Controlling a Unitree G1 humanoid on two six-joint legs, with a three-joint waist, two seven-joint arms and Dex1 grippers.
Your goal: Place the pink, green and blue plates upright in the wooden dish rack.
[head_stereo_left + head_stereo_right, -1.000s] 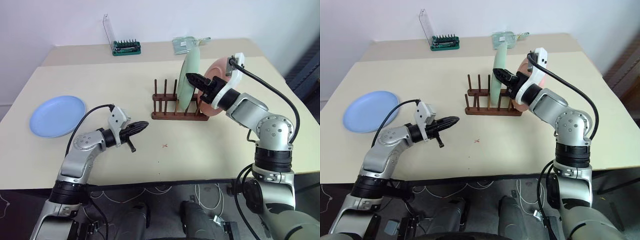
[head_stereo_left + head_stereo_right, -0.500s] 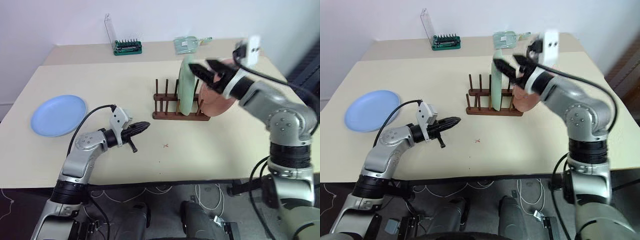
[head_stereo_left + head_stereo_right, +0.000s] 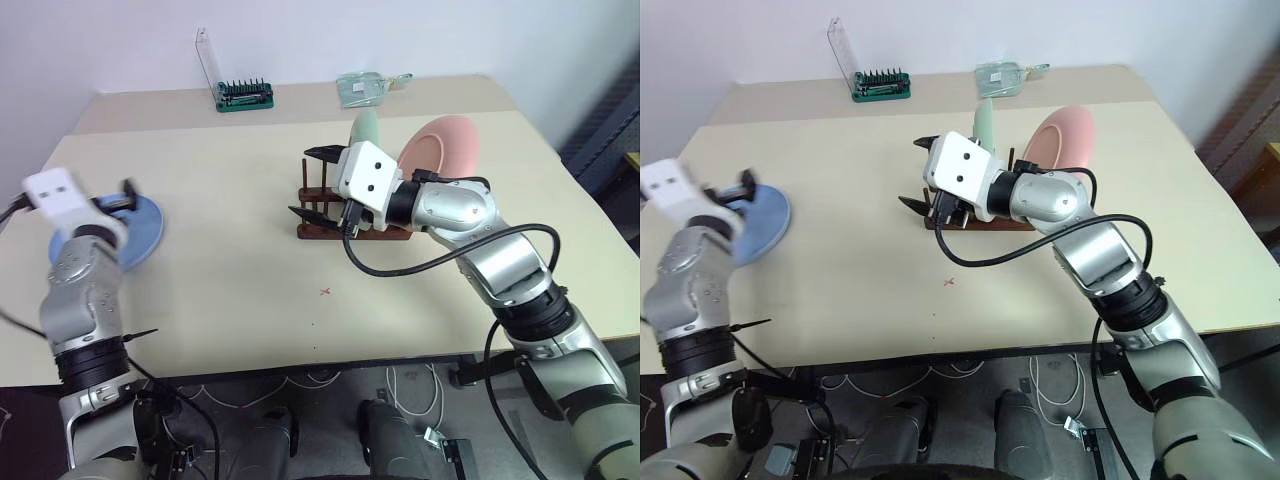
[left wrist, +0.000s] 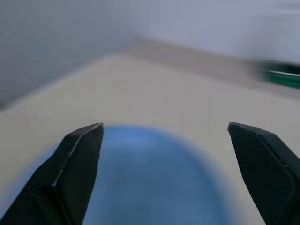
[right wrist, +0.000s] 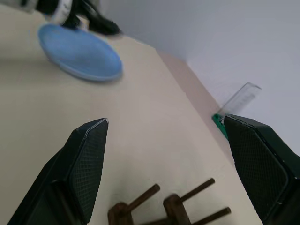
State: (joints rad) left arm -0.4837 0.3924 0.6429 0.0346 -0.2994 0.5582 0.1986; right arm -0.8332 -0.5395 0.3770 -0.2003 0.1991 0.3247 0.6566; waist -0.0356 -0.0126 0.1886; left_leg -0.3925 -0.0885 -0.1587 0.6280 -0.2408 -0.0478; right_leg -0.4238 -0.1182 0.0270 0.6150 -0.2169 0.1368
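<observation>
The blue plate (image 3: 140,228) lies flat near the table's left edge. My left gripper (image 3: 118,197) is open above it, and the plate (image 4: 150,183) shows between and beyond the spread fingers. The green plate (image 3: 365,128) stands upright in the wooden dish rack (image 3: 385,233). The pink plate (image 3: 445,145) stands on edge at the rack's right end. My right gripper (image 3: 313,183) is open and empty, hanging in front of the rack's left end and hiding part of it. Rack pegs (image 5: 164,206) rise between its fingers.
A green tool holder (image 3: 245,96) with a clear lid (image 3: 205,55) and a clear packet (image 3: 365,87) sit along the table's back edge. A small red mark (image 3: 325,292) lies on the bare tabletop (image 3: 240,270) between my arms.
My left arm swung left from mid-table to the blue plate and opened. My right gripper came off the green plate, rolled over, opened wide and moved left to the rack's left end.
</observation>
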